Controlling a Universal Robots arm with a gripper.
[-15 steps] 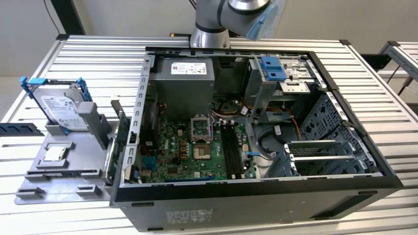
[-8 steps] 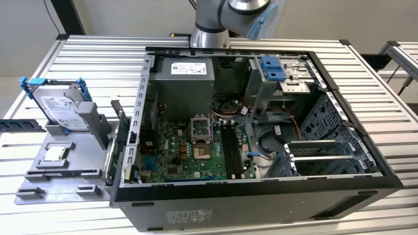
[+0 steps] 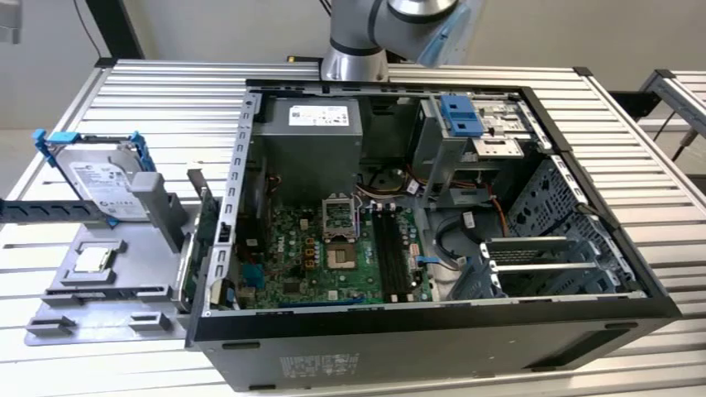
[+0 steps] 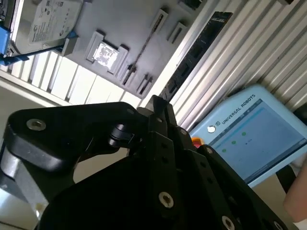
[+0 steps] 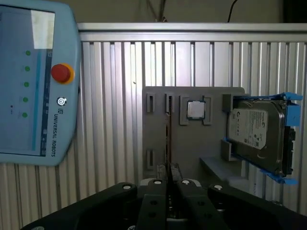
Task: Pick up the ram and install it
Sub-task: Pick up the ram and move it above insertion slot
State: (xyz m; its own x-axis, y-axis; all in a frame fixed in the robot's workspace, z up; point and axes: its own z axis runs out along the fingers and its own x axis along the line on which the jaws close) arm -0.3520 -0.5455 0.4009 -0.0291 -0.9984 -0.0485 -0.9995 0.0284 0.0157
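Note:
The ram point(image 4: 201, 48) is a long dark stick with dark chips, reaching out from my fingertips. In the first wrist view the ram point(image 5: 168, 129) shows edge-on as a thin line. My gripper point(image 5: 168, 165) is shut on it, with the black fingers pressed together at its near end. The second wrist view has the gripper point(image 4: 158, 103) high above the grey holder plate point(image 4: 120, 28). In the exterior view the arm point(image 3: 359, 37) rises behind the open computer case point(image 3: 441, 331). On the motherboard lie the dark memory slots point(image 3: 386, 244).
The grey holder plate point(image 3: 111, 298) at the exterior view's left carries a silver hard drive in a blue bracket point(image 3: 105, 178) and a processor chip point(image 3: 94, 258). A light blue control tablet point(image 5: 33, 81) lies on the slatted table. Cables and drive cages crowd the case.

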